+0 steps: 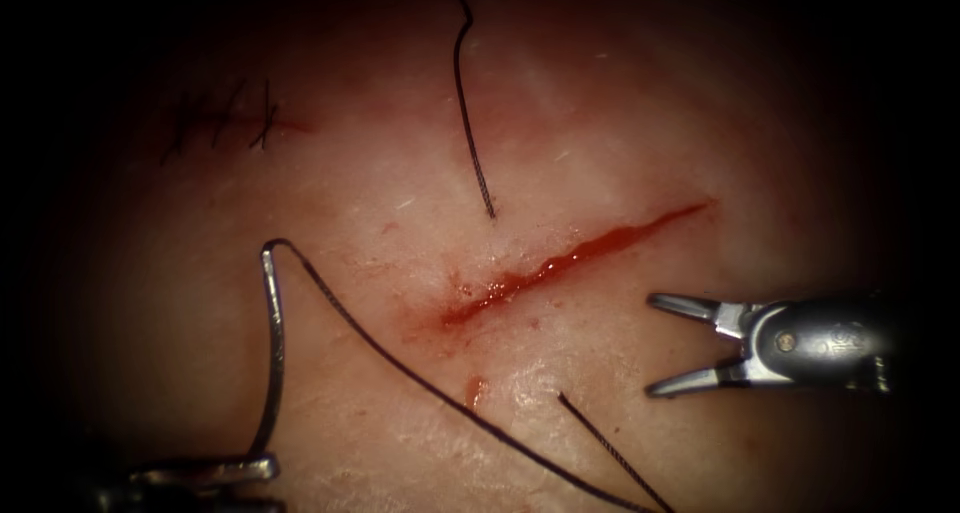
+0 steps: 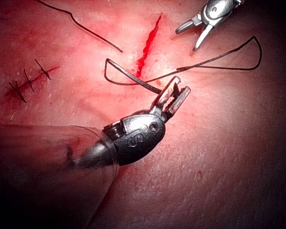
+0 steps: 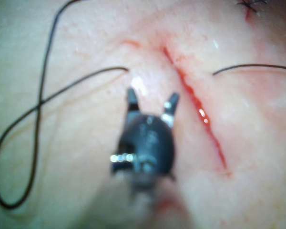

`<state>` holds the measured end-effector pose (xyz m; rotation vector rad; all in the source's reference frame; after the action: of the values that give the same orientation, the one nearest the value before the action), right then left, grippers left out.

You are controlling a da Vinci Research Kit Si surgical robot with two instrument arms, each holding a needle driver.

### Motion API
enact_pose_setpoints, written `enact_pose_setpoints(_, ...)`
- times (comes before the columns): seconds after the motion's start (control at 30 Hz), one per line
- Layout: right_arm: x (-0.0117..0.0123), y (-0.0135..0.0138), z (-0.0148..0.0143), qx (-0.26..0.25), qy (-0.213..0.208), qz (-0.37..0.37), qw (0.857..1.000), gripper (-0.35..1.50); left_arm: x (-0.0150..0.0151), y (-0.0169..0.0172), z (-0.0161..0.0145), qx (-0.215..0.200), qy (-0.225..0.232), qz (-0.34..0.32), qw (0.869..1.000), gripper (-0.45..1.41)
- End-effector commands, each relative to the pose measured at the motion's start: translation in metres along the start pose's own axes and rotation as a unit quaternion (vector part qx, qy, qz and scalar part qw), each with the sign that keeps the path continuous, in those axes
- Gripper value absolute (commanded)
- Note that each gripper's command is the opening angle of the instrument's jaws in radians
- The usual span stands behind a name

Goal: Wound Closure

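Observation:
The cut [image 1: 570,261] runs aslant across the tissue [image 1: 620,103], wet with red fluid. My left tool [image 1: 262,465] is shut on the curved needle [image 1: 274,353] near the end away from the thread. The needle stands free of the tissue, left of the cut. Dark thread [image 1: 420,378] trails from the needle's upper end down to the right. The left wrist view has the same left tool [image 2: 177,91] clamped on the needle [image 2: 133,82]. My right tool [image 1: 655,343] sits right of the cut with its jaws open and holds nothing, as the right wrist view [image 3: 152,101] confirms.
The thread goes into the tissue above the cut, and comes out below it. An older stitched cut [image 1: 225,121] sits at the far upper left. A small red spot [image 1: 474,388] marks the tissue below the cut.

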<state>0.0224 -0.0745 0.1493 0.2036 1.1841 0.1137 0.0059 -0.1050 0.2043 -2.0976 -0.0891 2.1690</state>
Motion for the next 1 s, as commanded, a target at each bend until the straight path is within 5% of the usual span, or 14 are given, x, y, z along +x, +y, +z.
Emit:
enact_pose_setpoints(0.03,-0.0002,-0.0017,0.0013,0.007,0.004,-0.003,1.0,1.21,-0.0007,0.0009,0.0007,0.003,0.001,-0.006,1.0,-0.45)
enact_pose_setpoints(0.47,0.0006,-0.0041,0.0049,0.023,-0.007,-0.038,0.999,1.23,-0.0006,0.0002,0.0012,0.011,0.005,-0.008,1.0,-0.45)
enact_pose_setpoints(0.87,0.0012,-0.0034,0.0079,0.016,-0.011,-0.045,0.999,1.09,-0.001,0.0002,0.0015,0.012,0.005,-0.006,1.0,-0.45)
enact_pose_setpoints(0.93,0.0012,-0.0034,0.0079,0.023,-0.014,-0.054,0.998,0.89,-0.001,0.0002,0.0016,0.012,0.005,-0.006,1.0,-0.45)
enact_pose_setpoints(0.97,0.0011,-0.0035,0.0079,0.033,-0.016,-0.057,0.998,0.62,-0.001,0.0002,0.0016,0.012,0.005,-0.006,1.0,-0.45)
enact_pose_setpoints(1.0,0.0011,-0.0035,0.0078,0.05,-0.024,-0.06,0.997,-0.2,-0.0011,0.0002,0.0016,0.012,0.005,-0.006,1.0,-0.45)
